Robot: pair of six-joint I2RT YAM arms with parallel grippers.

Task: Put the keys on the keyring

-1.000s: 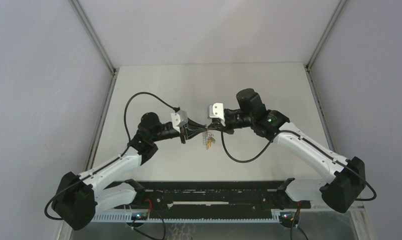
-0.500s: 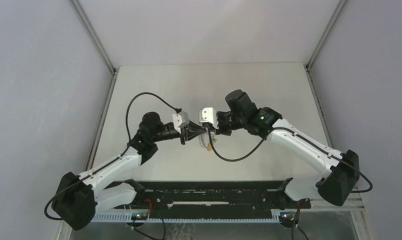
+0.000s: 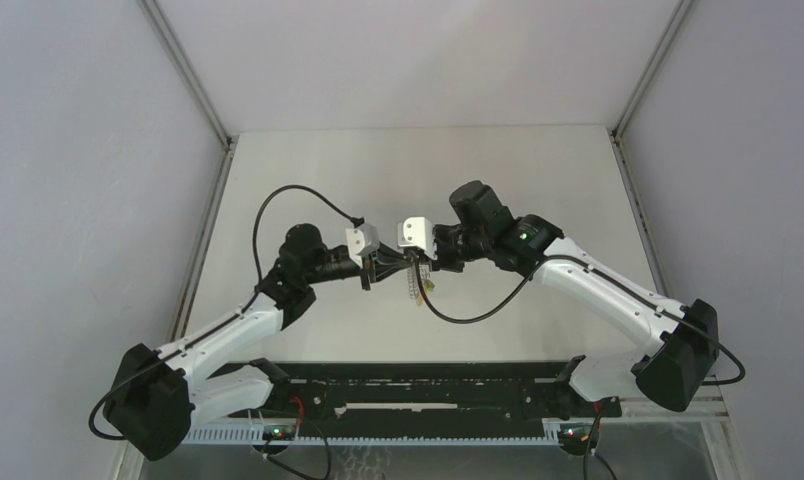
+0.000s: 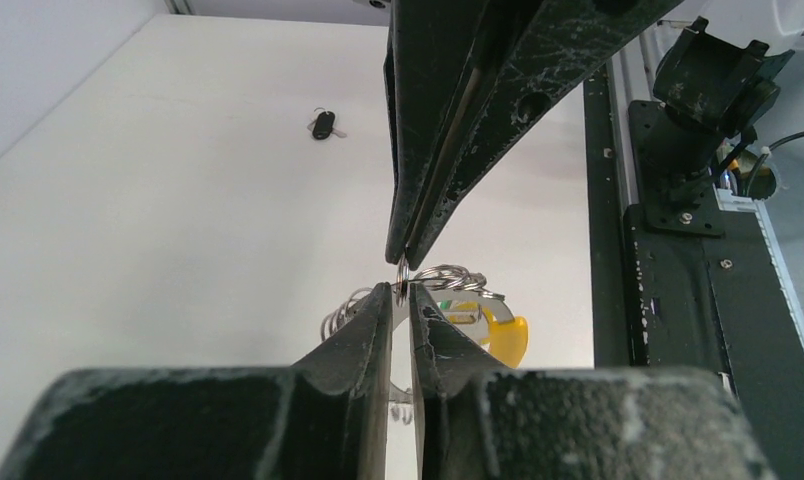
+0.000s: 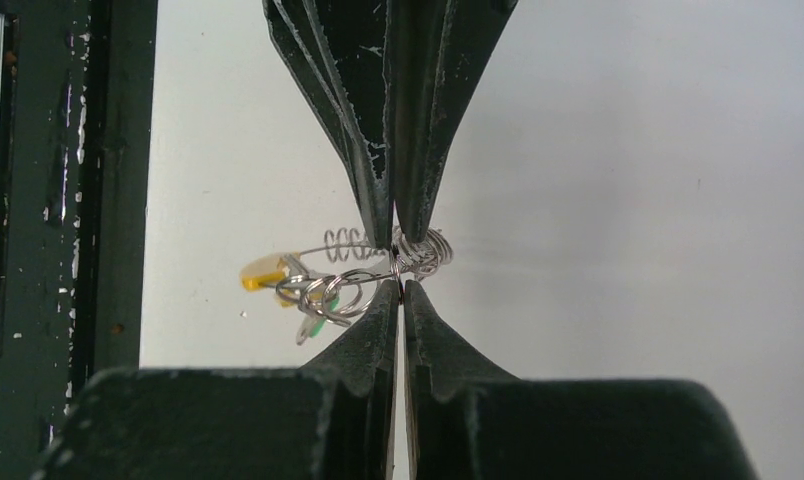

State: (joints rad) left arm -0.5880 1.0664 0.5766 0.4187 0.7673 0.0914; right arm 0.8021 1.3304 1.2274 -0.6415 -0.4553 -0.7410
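The keyring point(image 3: 415, 284), a silver chain loop with a yellow strip point(image 4: 505, 337) and a green tag point(image 5: 321, 318), hangs above the table between my two grippers. My left gripper point(image 4: 401, 291) is shut on a small metal ring point(image 4: 402, 270) of it. My right gripper point(image 5: 399, 286) is shut on the same ring from the opposite side. The two sets of fingertips nearly touch, tip to tip, in the top view point(image 3: 410, 262). The tiny black-headed key point(image 4: 323, 124) lies alone on the table, far from both grippers. It is hidden in the top view.
A black rail point(image 3: 418, 385) runs along the table's near edge, and also shows in the left wrist view point(image 4: 698, 300). The right arm's cable point(image 3: 468, 318) loops down toward the table below the grippers. Grey walls close in the left, right and back.
My right gripper turned a little, staying up against the left gripper's tips at the keyring. In the last half second almost nothing has moved.
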